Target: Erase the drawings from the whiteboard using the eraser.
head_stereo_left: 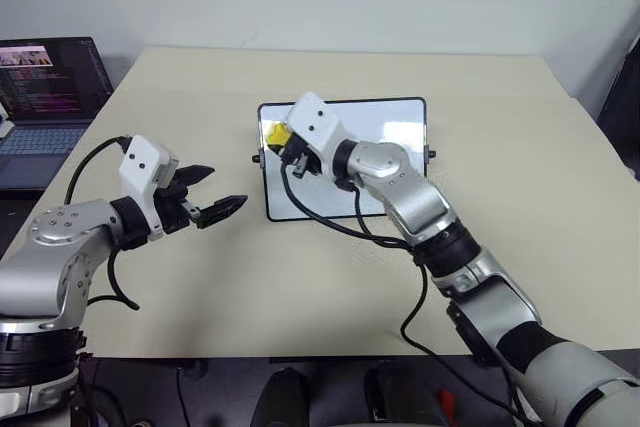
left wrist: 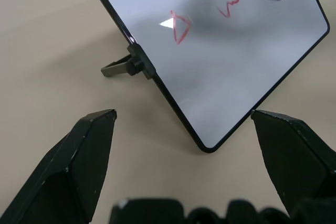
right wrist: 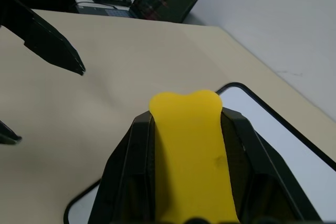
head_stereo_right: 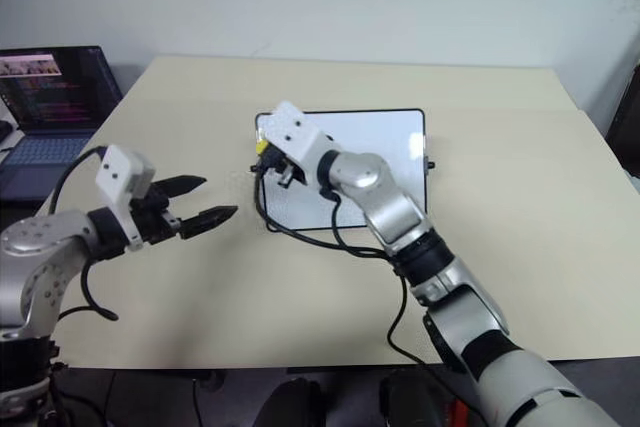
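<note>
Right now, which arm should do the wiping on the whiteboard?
The right. Its gripper is already shut on the yellow eraser and sits over the whiteboard, close to the red drawings. The left gripper is open, holds nothing, and is off the board's side.

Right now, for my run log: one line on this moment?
right gripper: shut on eraser | above whiteboard | drawings: unerased | left gripper: open, empty

one whiteboard (head_stereo_left: 385, 122), one eraser (right wrist: 191, 150), one laptop (head_stereo_left: 45, 87)
</note>
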